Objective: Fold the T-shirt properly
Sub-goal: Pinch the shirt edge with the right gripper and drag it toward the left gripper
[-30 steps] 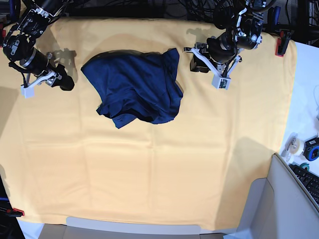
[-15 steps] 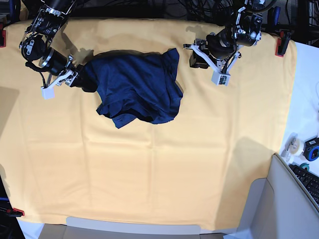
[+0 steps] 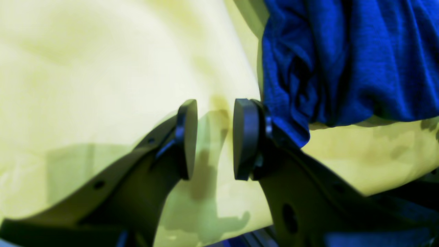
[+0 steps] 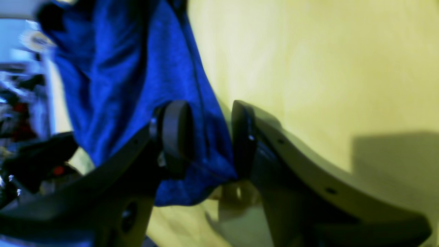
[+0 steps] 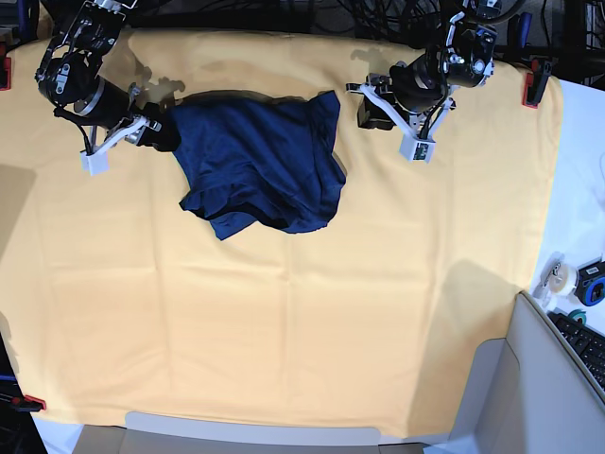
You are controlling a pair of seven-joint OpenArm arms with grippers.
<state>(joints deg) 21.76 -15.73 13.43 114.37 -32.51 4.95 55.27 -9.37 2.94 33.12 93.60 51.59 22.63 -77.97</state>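
The T-shirt (image 5: 255, 165) is a crumpled dark navy heap on the far middle of the pale yellow cloth (image 5: 284, 322). My right gripper (image 5: 159, 134) is at the heap's left edge. In the right wrist view a fold of the T-shirt (image 4: 137, 79) runs between that gripper's (image 4: 209, 133) pads, which are closing on it. My left gripper (image 5: 367, 112) hovers just off the shirt's right corner. The left wrist view shows it (image 3: 215, 116) open with only yellow cloth in the gap, and the T-shirt (image 3: 343, 61) lies just clear of one finger (image 3: 245, 137).
The yellow cloth covers the whole table and is held by red clamps (image 5: 535, 80) at its corners. A keyboard (image 5: 584, 348) and tape rolls (image 5: 565, 280) lie off the table's right edge. Cables hang along the far edge.
My right arm swung in from the left to the shirt's left edge, and its jaws began to close on the fabric. The shirt's left edge has drawn up slightly. My left arm barely moved.
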